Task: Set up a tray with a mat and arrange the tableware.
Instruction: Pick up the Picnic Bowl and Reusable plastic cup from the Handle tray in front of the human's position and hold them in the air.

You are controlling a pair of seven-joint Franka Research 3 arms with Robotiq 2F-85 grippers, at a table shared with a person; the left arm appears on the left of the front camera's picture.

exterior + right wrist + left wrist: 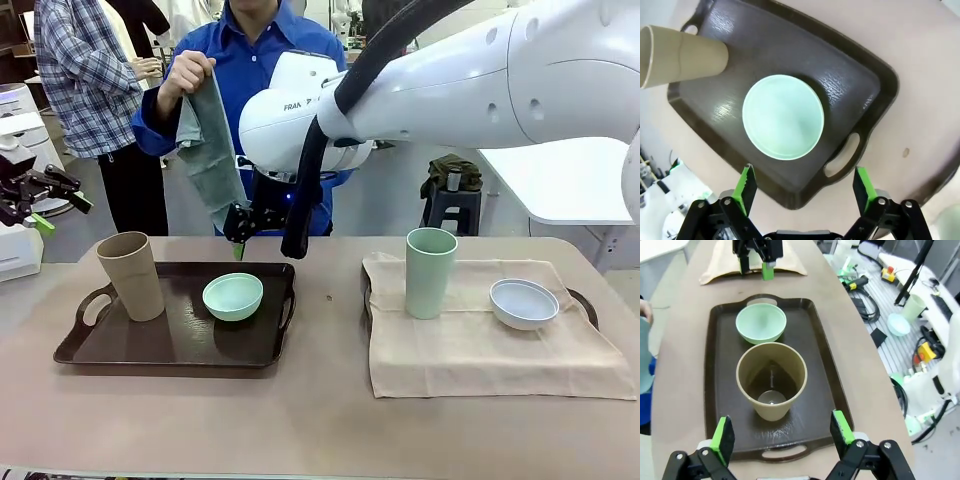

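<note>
From the front, shows tan cup [131, 276] and mint-green bowl [233, 296] on the dark tray [170, 345], pale green cup [431, 272] and white bowl [524, 303] on a mat [480, 355] right of that tray. From the left wrist, shows left fingers [722, 437] released over the tray's handle end. From the right wrist, shows right fingers [746, 187] released above the tray.

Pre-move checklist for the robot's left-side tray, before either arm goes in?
1. Right gripper open: ok, fingers spread above the mint-green bowl.
2. Left gripper open: ok, facing the tan cup.
3. Mat on the dark tray: not ok, it is bare; cup and bowl stand directly on it.
4. Mat at hand: ok, the person's hand holds a grey-green cloth beyond the table's far edge.
5. Cup upright, bowl empty: ok.
6. Fingers wide enough for the bowl's rim: cannot tell.
</note>
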